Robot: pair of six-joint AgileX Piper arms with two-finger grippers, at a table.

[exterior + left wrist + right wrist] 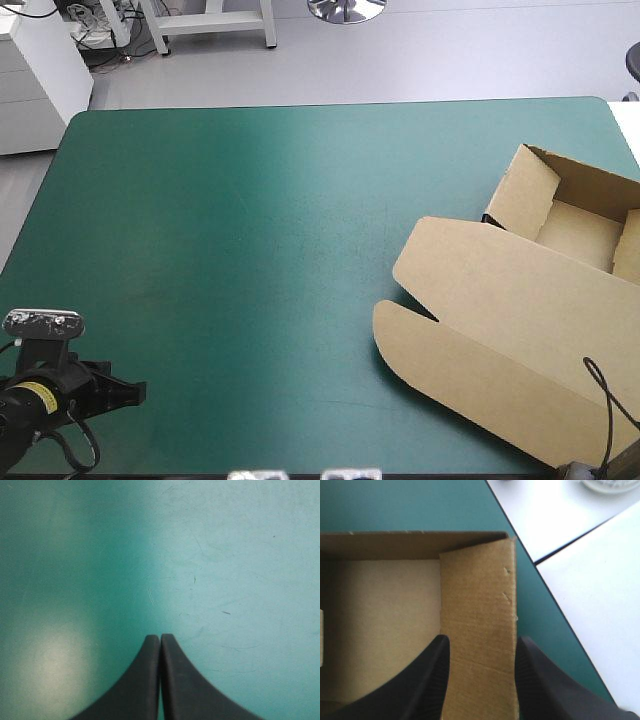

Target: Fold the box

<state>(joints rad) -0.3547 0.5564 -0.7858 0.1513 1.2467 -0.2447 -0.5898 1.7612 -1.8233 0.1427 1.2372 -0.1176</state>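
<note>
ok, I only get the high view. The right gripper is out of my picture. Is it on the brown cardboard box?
Observer: Not gripping. In the right wrist view the right gripper is open, with one black finger on either side of a side flap of the brown cardboard box.
Operator: Is the left gripper holding anything?
Observer: No. The left gripper is shut, with only the teal-green table cover ahead of it.

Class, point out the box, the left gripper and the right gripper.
box (500,310), high view, on its flat lid.
left gripper (160,640), left wrist view, where shut fingertips meet.
right gripper (481,642), right wrist view, between open fingertips.
</note>
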